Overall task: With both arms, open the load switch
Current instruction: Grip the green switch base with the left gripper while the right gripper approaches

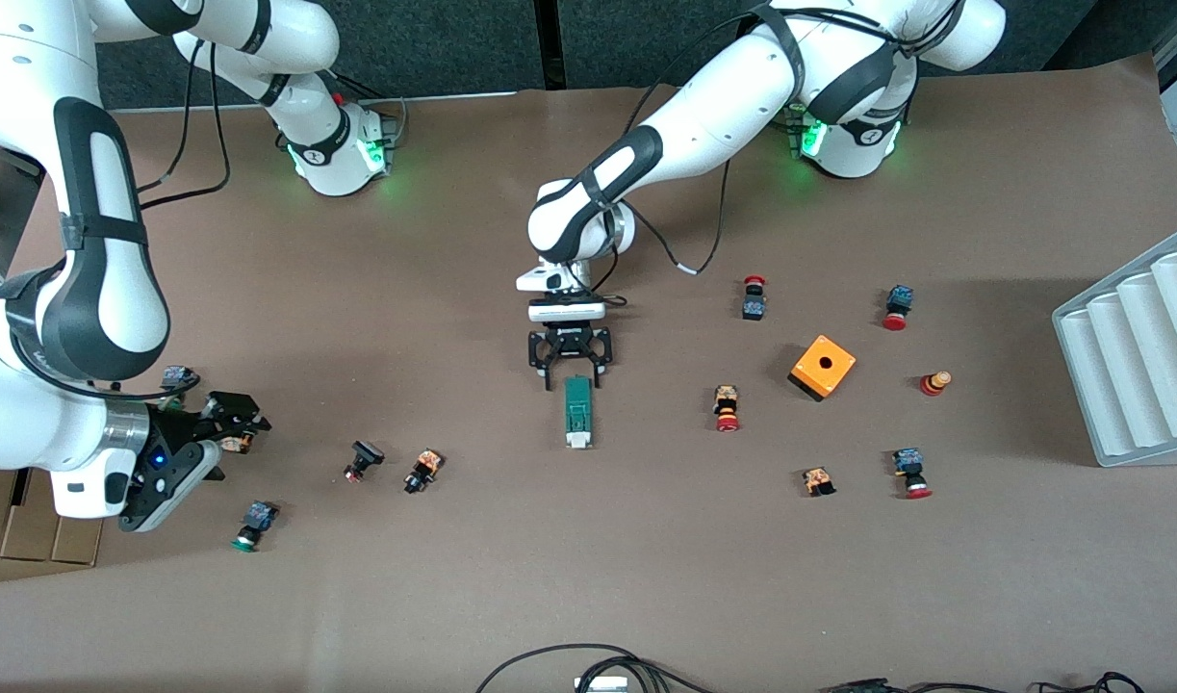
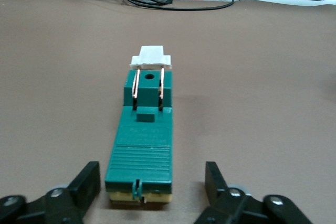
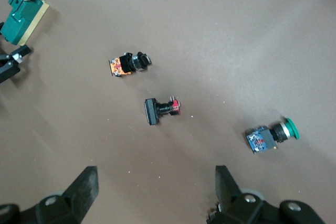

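Observation:
The load switch (image 1: pixel 576 409) lies flat mid-table, a narrow dark-green block whose white sliding piece (image 1: pixel 577 440) is at the end nearer the front camera. In the left wrist view the load switch (image 2: pixel 140 145) shows two copper blades running up to the white piece (image 2: pixel 151 57). My left gripper (image 1: pixel 575 378) is low at the switch's other end and open. Its fingers (image 2: pixel 86 182) stand either side of that end with a gap on each side. My right gripper (image 1: pixel 237 428) waits open over the right arm's end of the table, and the right gripper (image 3: pixel 155 182) has nothing between its fingers. The load switch (image 3: pixel 21 17) also shows there.
Three push buttons (image 1: pixel 362 459) (image 1: pixel 422 470) (image 1: pixel 256 525) lie near the right gripper. Toward the left arm's end are an orange cube box (image 1: pixel 822 367), several more push buttons (image 1: pixel 727 408) and a white ribbed tray (image 1: pixel 1137 346). Cables (image 1: pixel 588 669) lie at the near edge.

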